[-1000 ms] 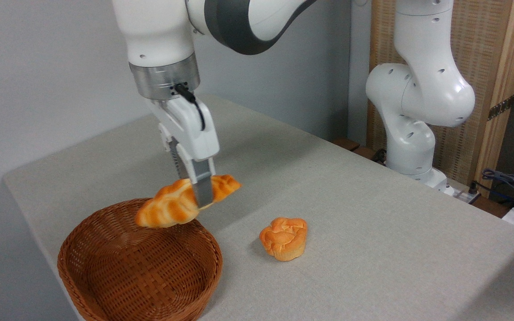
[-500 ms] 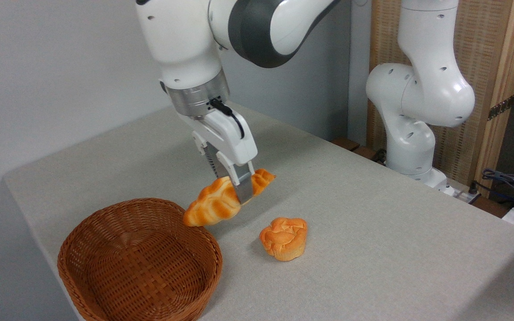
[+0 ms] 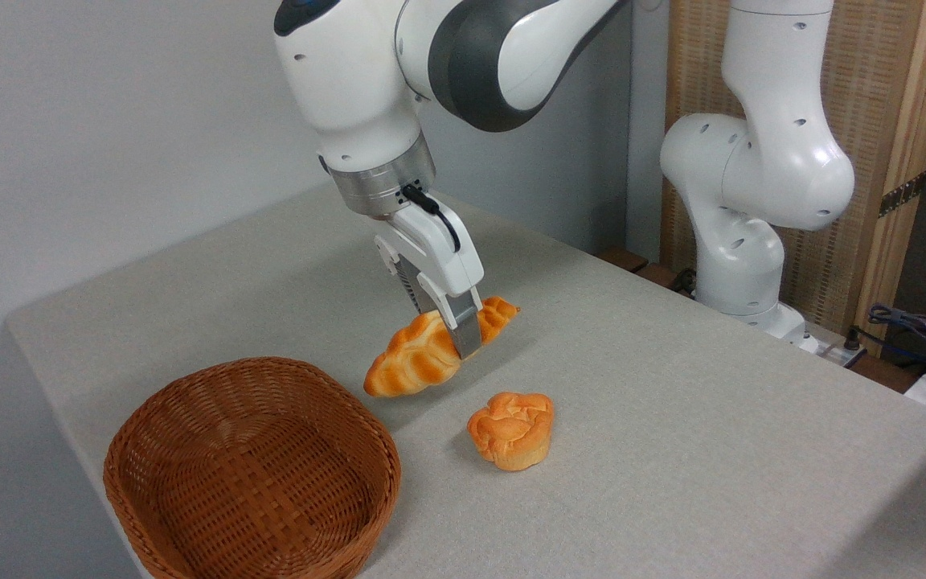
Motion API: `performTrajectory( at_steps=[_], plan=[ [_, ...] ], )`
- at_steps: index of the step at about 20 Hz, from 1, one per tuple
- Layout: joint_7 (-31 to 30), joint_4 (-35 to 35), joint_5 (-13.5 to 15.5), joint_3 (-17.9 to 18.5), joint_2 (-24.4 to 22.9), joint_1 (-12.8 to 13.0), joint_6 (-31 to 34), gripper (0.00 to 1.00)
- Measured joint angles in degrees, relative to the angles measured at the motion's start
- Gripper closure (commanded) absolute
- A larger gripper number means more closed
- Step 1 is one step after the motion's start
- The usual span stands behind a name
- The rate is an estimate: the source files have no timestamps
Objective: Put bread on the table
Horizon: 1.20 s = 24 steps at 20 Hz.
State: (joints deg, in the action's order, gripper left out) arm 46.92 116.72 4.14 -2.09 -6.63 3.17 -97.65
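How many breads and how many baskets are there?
Long braided bread, held in the end effector: 1
Round muffin-shaped bun, on the table: 1
Wicker basket: 1
Total: 3

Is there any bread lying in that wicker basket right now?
No. The basket is empty; the bread hangs in the gripper above the table, and a bun sits beside it.

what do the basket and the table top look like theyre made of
Basket: woven wicker or rattan by the look, brown with a slight sheen; the crossing strands show plainly. Table: covered in a matte, light grey-beige fabric-like surface with a fine grain; what lies under it is hidden.
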Motion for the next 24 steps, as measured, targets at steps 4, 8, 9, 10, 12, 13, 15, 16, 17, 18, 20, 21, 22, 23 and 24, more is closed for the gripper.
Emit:
performTrajectory(
  at_steps=[4, 8, 9, 10, 12, 13, 15, 16, 17, 18, 20, 21, 22, 23, 24],
  plan=[
    [0.0, 0.2, 0.0, 0.0, 0.3, 0.1, -0.2, 0.00],
    [0.0, 0.2, 0.0, 0.0, 0.6, 0.4, -0.8, 0.00],
    [0.0, 0.2, 0.0, 0.0, 0.6, 0.4, -1.0, 0.00],
    [0.0, 0.2, 0.0, 0.0, 0.6, 0.4, -1.0, 0.00],
    [0.0, 0.1, 0.0, 0.0, 0.6, 0.4, -1.7, 0.00],
    [0.0, 0.0, 0.0, 0.0, 0.6, 0.4, -2.1, 0.00],
    [0.0, -0.1, 0.0, 0.0, 0.6, 0.4, -2.5, 0.00],
    [0.0, -0.1, 0.0, 0.0, 0.6, 0.4, -2.5, 0.00],
    [0.0, -0.1, 0.0, 0.0, 0.6, 0.4, -2.5, 0.00],
    [0.0, -0.1, 0.0, 0.0, 0.6, 0.4, -2.5, 0.00],
    [0.0, -0.1, 0.0, 0.0, 0.6, 0.4, -2.5, 0.00],
    [0.0, -0.2, 0.0, 0.0, 0.6, 0.4, -2.5, 0.00],
    [0.0, -0.2, 0.0, 0.0, 0.5, 0.4, -2.6, 0.00],
    [0.0, -0.4, 0.0, 0.0, 0.5, 0.4, -2.7, 0.00],
    [0.0, -0.7, 0.0, 0.0, 0.5, 0.4, -3.0, 0.00]
  ],
)
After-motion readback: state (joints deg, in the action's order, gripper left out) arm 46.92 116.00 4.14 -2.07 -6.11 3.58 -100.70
